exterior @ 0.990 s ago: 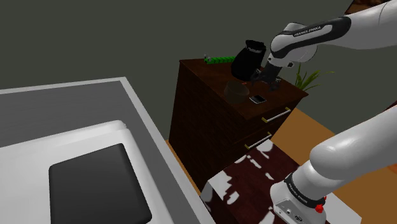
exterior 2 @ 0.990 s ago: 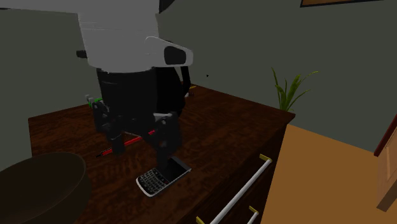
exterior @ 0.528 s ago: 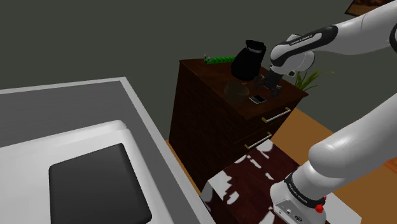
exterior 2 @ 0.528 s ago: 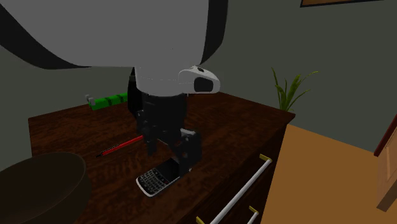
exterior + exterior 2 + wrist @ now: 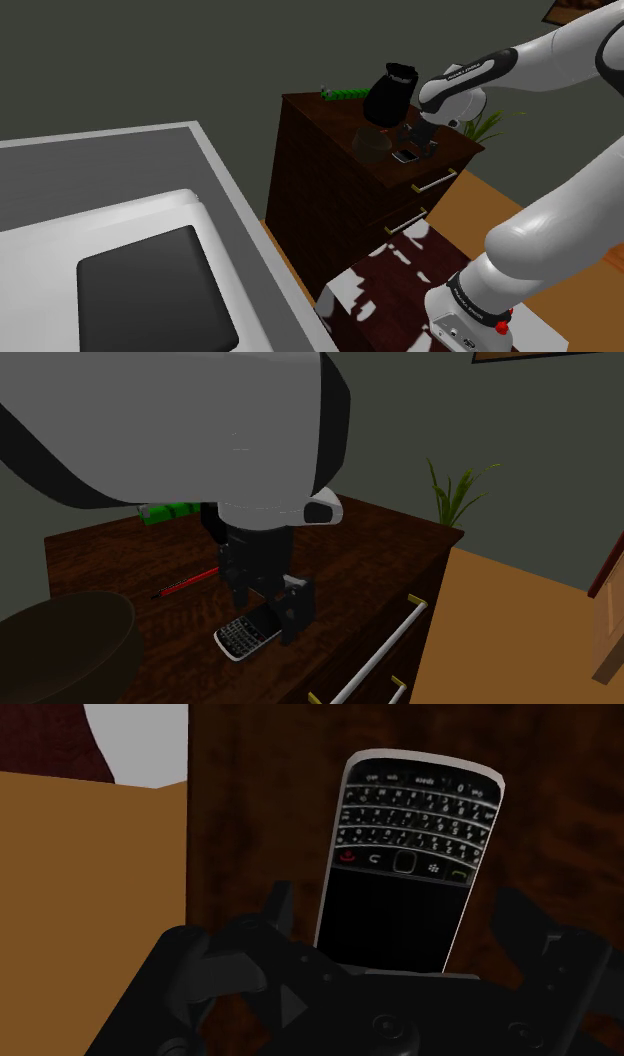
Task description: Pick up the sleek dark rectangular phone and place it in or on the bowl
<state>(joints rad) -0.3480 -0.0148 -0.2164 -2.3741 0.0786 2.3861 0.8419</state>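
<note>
Dresser top (image 5: 372,557), dark wood. The phone (image 5: 405,864) is lying flat on it, keypad and screen facing up, close to the front edge above the long drawer handle (image 5: 385,650). Lying flat near the edge, it is offering its two long sides to a grasp from above.

- The gripper (image 5: 268,610) is hanging low over the phone's screen end, pointing straight down. Judgement: this is the approach for the pick-up, with nothing lifted yet.
- In the wrist view the fingers (image 5: 268,919) are standing spread, one on each side of the phone's width, with wood showing between each finger and the phone's edge. So the tool is released, bracketing the phone but not gripping it.
- Being lined up across the narrow dimension is likely deliberate: the long sides are straight and give the pads a parallel hold.
- The bowl (image 5: 70,642), dark and round, is sitting at the second exterior view's near left, apart from the phone on the same top. Judgement: the carry is going to be short and sideways.
- A red pencil (image 5: 190,581) is lying behind the gripper, toward the far side, clear of the phone.
- A green object (image 5: 342,95) and a black bag (image 5: 389,95) are sitting at the back of the top.

Risk, as a guess: a thin flat body is leaving little height for the pads to catch.
</note>
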